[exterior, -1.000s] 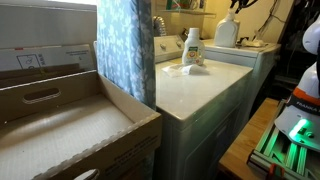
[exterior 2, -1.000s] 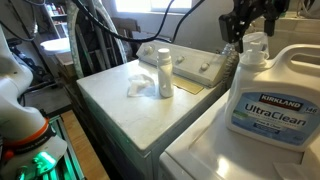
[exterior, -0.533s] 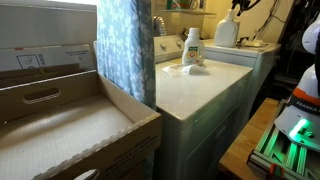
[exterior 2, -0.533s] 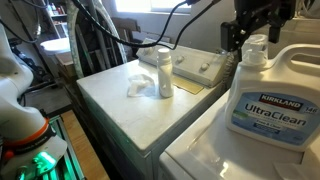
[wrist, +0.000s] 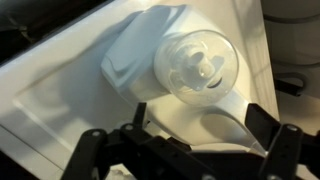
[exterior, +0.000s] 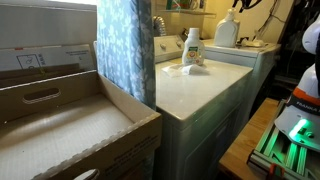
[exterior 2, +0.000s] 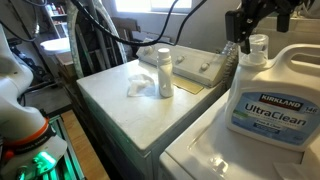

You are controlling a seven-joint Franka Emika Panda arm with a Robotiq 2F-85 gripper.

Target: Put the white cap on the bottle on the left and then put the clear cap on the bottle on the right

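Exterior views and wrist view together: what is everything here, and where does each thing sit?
Kirkland UltraClean detergent jug: one, white with blue label, on one appliance top.
clear cap: one, transparent, on the jug's spout.
small bottle: one, white, upright on the neighbouring appliance top.
white cap: one, white, on the small bottle.
crumpled cloth or paper: one, white, beside the small bottle.
white appliances: two, side by side.
cardboard boxes: at least two, brown, foreground.
ironing board: one, blue patterned, behind the boxes.
gripper: one, black, open, over the clear cap.
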